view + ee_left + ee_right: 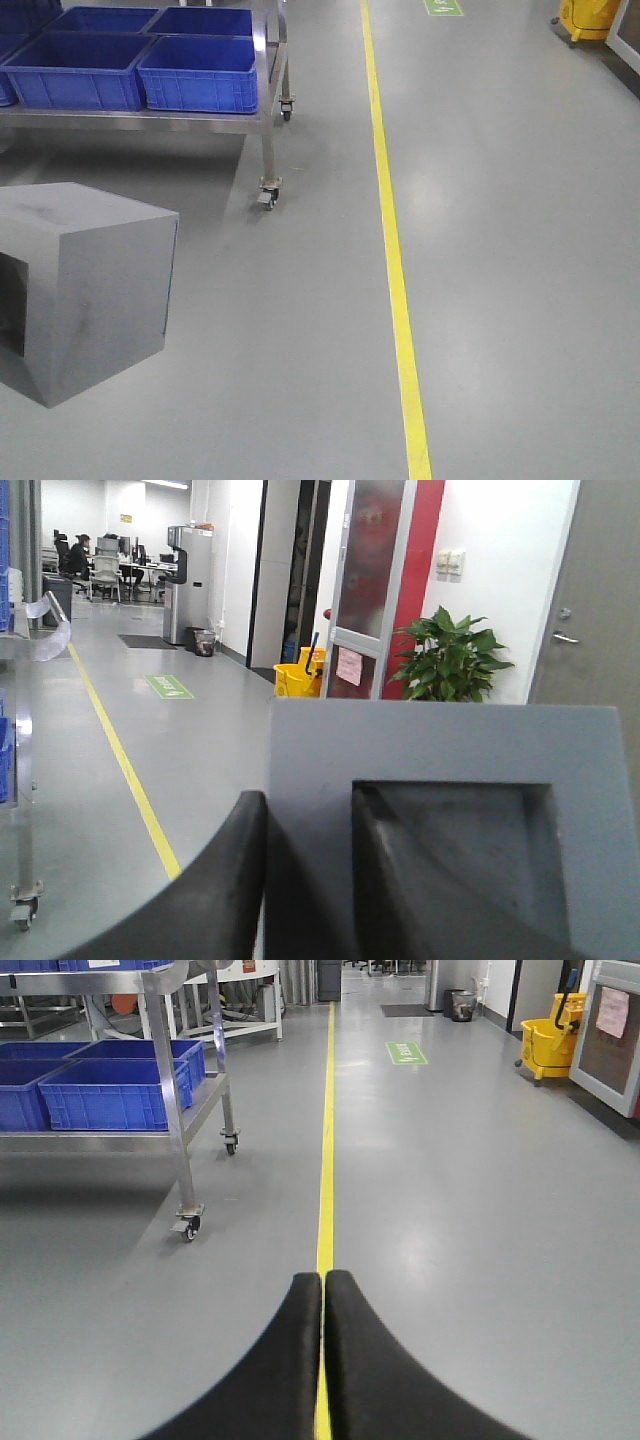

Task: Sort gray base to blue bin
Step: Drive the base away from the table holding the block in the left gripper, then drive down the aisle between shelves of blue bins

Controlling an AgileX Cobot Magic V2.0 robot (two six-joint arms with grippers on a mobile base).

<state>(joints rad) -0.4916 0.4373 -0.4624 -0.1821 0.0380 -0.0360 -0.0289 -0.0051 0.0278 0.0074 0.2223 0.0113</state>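
I am holding the gray base [90, 280] in my left gripper [310, 800]. One black finger [215, 880] is pressing on the outside of the block's wall. The other finger is sitting inside the square dip, so the gripper is squeezing that wall. In the front view the block is filling the lower left corner, well apart from the bins.

My right gripper [322, 1278] is pressed all the way closed. It is holding nothing and is pointing along the yellow line [326, 1150].

The blue bin [200, 75] is sitting at the front right corner of the steel cart [130, 118]. More blue bins are sitting beside it and behind it. The cart's corner leg is standing on a small wheel [268, 195] near the yellow line.

The gray floor [510, 250] is lying smooth and shiny, with lots of open room to the right of the line. Far off, a yellow mop bucket [548, 1045] is standing by the wall and a green sign [405, 1053] is lying on the floor. A leafy plant [450, 665] is growing beside a gray door.
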